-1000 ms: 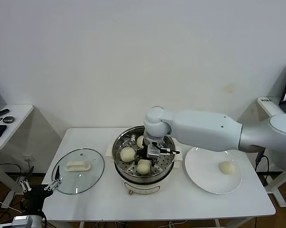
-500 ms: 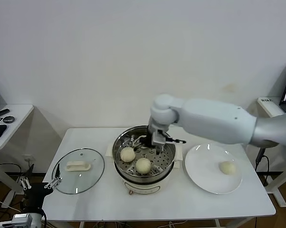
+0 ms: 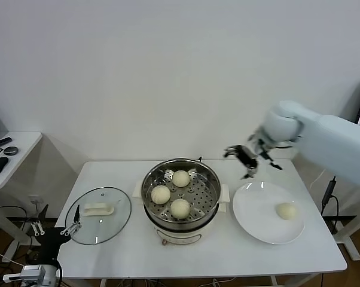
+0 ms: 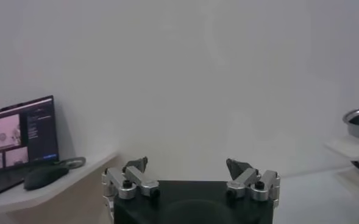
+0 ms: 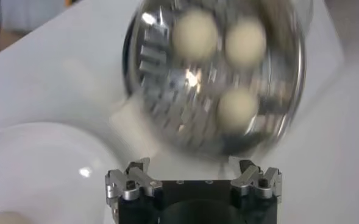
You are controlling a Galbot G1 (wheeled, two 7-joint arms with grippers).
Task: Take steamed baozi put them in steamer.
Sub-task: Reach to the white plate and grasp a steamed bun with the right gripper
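Observation:
The shiny steel steamer (image 3: 153, 179) stands mid-table with three cream-white baozi on its perforated tray: one at the back (image 3: 180, 178), one at the left (image 3: 160, 194), one at the front (image 3: 180, 208). A fourth baozi (image 3: 286, 210) lies on the white plate (image 3: 252, 209) at the right. My right gripper (image 3: 247, 158) is open and empty, in the air between the steamer and the plate. The right wrist view shows the steamer (image 5: 289, 91) with its three baozi (image 5: 194, 35) and the plate (image 5: 39, 164). My left gripper (image 3: 54, 226) is open, parked low beside the table's left front.
A round glass lid (image 3: 117, 224) with a white handle (image 3: 98, 209) lies on the table left of the steamer. A small side table (image 3: 15, 152) with a dark mouse stands at the far left. A white wall is behind.
My right gripper has let go of a baozi at the back of the steamer, risen out of it and swung right toward the plate. The left arm has stayed parked.

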